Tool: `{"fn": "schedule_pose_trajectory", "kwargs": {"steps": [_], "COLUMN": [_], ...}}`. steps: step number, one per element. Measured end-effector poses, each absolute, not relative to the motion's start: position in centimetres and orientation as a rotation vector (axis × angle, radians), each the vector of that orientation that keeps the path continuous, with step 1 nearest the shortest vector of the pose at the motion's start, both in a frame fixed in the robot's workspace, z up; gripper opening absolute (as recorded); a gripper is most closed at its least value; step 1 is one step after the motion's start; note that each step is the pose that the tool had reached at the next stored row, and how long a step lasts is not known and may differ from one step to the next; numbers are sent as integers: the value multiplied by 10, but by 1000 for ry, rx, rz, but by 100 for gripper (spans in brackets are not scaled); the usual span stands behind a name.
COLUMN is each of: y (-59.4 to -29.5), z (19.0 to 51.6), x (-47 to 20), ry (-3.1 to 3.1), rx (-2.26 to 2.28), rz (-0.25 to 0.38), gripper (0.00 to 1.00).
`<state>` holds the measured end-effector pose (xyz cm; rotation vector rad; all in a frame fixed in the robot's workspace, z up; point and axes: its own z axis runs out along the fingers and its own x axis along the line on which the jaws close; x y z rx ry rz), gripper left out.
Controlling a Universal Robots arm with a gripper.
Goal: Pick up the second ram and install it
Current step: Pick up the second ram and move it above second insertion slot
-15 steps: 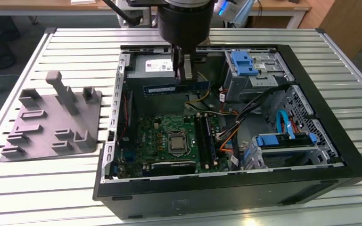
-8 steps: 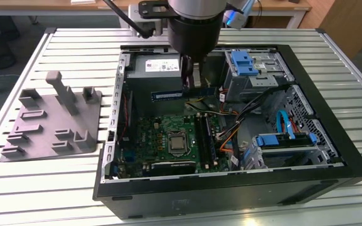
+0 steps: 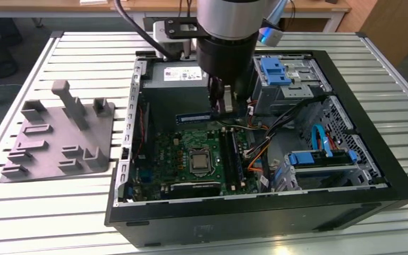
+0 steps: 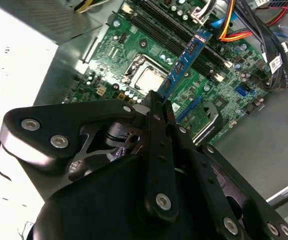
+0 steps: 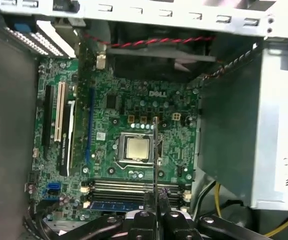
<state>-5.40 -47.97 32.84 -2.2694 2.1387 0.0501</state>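
My gripper (image 3: pixel 222 103) is inside the open computer case (image 3: pixel 374 133) and is shut on the middle of the second ram (image 3: pixel 193 118). This is a thin blue-faced stick that juts level toward the exterior view's left and right. The second wrist view shows the ram (image 4: pixel 189 55) running out from my gripper (image 4: pixel 158 97) over the motherboard (image 4: pixel 133 45). In the first wrist view the ram (image 5: pixel 155 150) appears edge-on above my gripper (image 5: pixel 155 212), hovering over the CPU socket (image 5: pixel 136 148). It lies crosswise to the long memory slots (image 5: pixel 133 187). Another blue stick (image 5: pixel 116 205) sits in one slot.
A grey moulded block (image 3: pixel 62 138) with posts lies on the slatted table at the exterior view's left. The power supply (image 3: pixel 183 74) stands close behind my gripper. Loose cables (image 3: pixel 289 117) and blue drive cages (image 3: pixel 275 71) crowd the case's right side.
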Motion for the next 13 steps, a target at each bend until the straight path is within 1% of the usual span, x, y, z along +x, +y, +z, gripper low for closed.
{"fn": "schedule_pose_trajectory", "kwargs": {"steps": [6, 13], "y": [-483, -486], "z": [318, 308], "x": [-34, -31], "ry": [2139, 2139], "rx": [-2269, -2269], "rz": [50, 50], "gripper": [14, 14]}}
